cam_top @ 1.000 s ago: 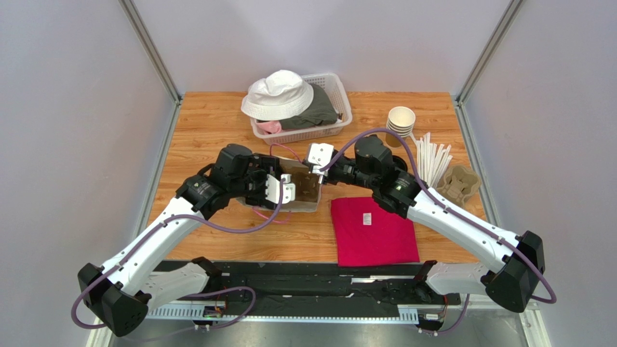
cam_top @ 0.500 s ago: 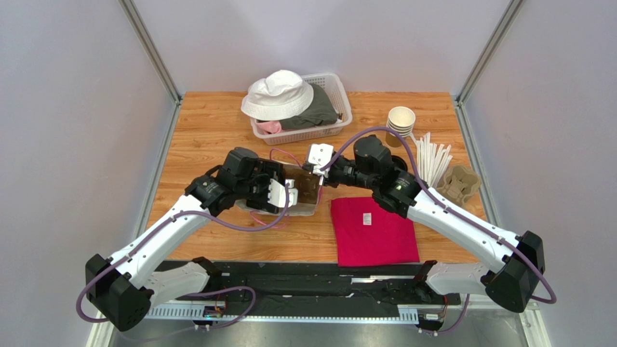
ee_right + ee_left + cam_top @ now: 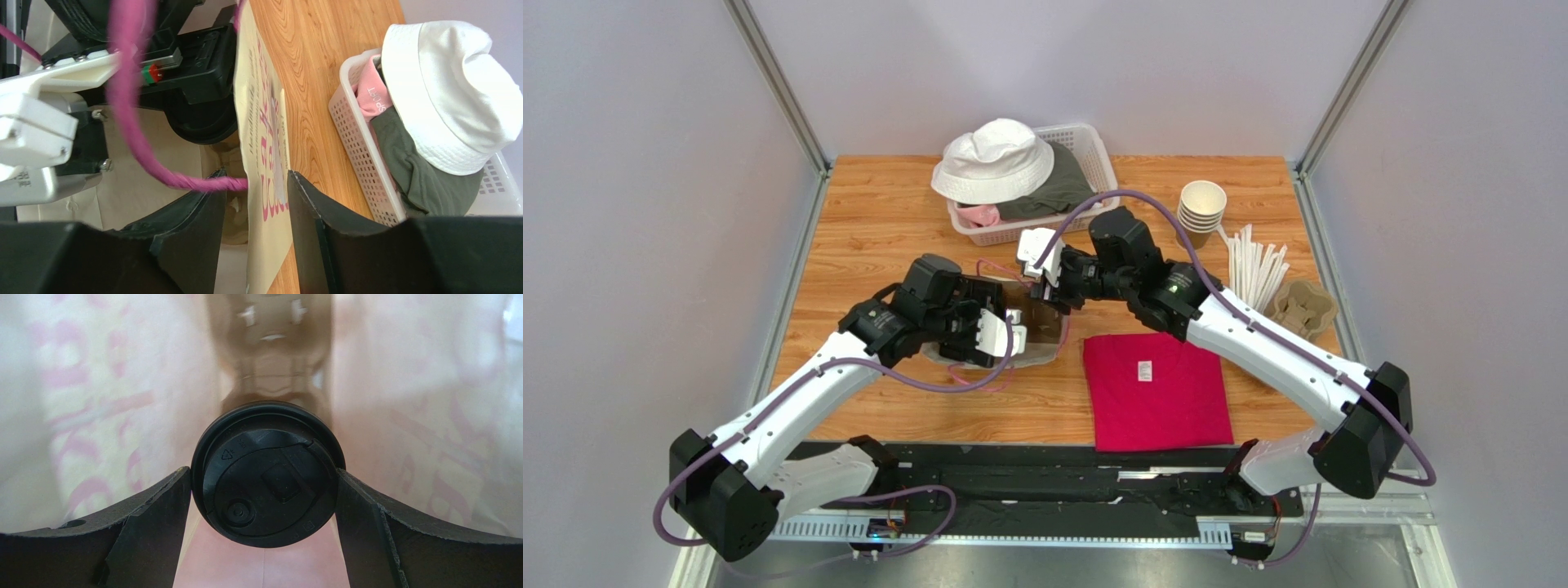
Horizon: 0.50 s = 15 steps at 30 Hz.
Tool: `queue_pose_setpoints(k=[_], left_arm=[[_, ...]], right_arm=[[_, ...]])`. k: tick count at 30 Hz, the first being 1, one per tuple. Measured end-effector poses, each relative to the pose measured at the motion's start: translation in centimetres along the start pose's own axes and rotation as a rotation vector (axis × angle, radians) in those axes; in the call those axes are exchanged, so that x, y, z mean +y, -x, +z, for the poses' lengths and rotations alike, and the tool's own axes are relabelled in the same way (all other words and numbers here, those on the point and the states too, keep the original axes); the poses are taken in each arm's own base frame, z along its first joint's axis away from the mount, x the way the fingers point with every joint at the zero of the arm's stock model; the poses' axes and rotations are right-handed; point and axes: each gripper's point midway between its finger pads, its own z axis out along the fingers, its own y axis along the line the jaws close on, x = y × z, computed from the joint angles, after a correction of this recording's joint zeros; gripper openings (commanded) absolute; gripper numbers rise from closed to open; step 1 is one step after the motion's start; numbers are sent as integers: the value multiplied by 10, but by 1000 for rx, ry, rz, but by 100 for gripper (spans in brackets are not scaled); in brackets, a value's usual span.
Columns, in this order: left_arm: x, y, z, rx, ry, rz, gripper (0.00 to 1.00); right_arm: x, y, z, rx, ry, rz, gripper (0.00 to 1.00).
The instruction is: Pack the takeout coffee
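**Cup inside bag, left arm gripping; right fingers parted at bag wall**

Surface: wooden table (image 3: pixel 879 208), orange grain, closed in by pale grey walls (image 3: pixel 1051 61).
Paper bag (image 3: pixel 1038 328) sits mid-table between the arms.
Left gripper (image 3: pixel 264 478) reaches into the bag. Its fingers press both sides of the black lid of the takeout coffee (image 3: pixel 270 490).
Right gripper (image 3: pixel 255 177): fingers apart, astride one bag wall, gripping nothing.
Far edge: white basket (image 3: pixel 1106 184) holding a white hat (image 3: pixel 995 159).
Right side: cup stack (image 3: pixel 1201 202), straws (image 3: pixel 1255 270), cardboard carrier (image 3: pixel 1300 312).
Near edge: magenta cloth (image 3: pixel 1155 392), lying flat.
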Motion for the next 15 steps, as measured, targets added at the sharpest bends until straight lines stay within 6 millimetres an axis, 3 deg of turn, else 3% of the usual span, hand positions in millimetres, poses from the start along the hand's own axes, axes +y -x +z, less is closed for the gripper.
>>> queue_pose_setpoints(k=[2,3,5,15], left_arm=[[-4,-2,2,4,-9,-3,23],[-5,-2,2,5,-12,-4,23],[-5,-3,2,6,-11,-8,23],[8,-7,5,26,60,-23,22]], right_arm=[[-1,-3,4,15,2,4,37],[-2,-5,6,24,3,5,13],[-4,-11,12,45,5,-1,1],[4,-13,15,49,34,-20,0]])
